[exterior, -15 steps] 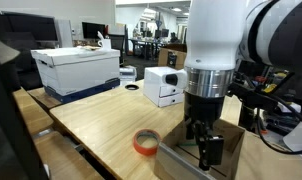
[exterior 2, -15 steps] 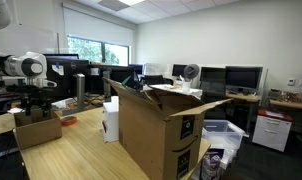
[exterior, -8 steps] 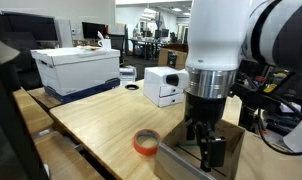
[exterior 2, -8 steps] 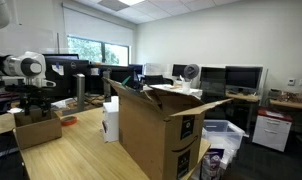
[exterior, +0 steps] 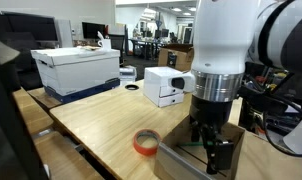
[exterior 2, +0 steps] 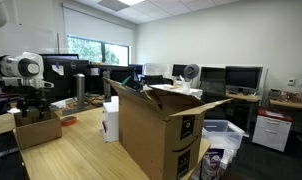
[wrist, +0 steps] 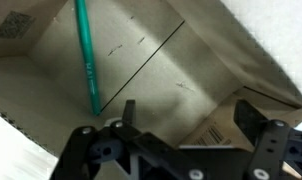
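My gripper (exterior: 211, 150) hangs down into a small open cardboard box (exterior: 179, 160) at the near corner of the wooden table. In the wrist view the gripper (wrist: 188, 115) is open and empty, with its two dark fingers (wrist: 128, 110) spread over the box floor (wrist: 181, 70). A green pen (wrist: 86, 55) lies on that floor, up and to the left of the fingers and apart from them. In an exterior view the gripper (exterior 2: 33, 106) stands over the same small box (exterior 2: 37, 128) at the far left.
A red tape roll (exterior: 144, 142) lies on the table (exterior: 101, 125) beside the small box. A white box (exterior: 163, 86) and a large white and blue box (exterior: 81, 70) stand further back. A tall open cardboard box (exterior 2: 161, 130) stands on the same table.
The arm and gripper have shifted slightly to the right over the small box in an exterior view. The jaws stay open.
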`<state>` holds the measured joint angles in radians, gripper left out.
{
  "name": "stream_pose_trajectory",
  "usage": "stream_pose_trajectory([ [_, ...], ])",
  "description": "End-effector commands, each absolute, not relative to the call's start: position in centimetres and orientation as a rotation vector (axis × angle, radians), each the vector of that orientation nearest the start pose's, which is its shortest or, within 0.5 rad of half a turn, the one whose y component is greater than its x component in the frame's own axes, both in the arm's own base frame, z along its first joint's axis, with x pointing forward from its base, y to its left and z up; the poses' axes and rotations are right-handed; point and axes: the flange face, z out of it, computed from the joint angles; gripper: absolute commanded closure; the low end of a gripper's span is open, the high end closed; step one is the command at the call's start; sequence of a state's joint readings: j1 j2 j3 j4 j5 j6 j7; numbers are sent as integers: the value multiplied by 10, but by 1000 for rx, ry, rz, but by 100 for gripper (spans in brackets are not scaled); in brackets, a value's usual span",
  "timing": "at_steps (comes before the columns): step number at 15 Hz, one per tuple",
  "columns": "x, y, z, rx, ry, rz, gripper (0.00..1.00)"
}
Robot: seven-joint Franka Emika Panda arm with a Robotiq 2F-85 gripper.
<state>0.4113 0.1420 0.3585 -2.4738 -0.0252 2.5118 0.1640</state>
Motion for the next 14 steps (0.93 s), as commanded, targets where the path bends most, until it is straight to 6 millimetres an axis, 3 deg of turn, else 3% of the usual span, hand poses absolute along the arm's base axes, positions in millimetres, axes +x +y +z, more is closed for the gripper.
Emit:
stream_pose_trajectory([
  [1,319,324,235,-2997,-957,141,0],
  [14,303,337,235,-2979,-1018,148,0],
])
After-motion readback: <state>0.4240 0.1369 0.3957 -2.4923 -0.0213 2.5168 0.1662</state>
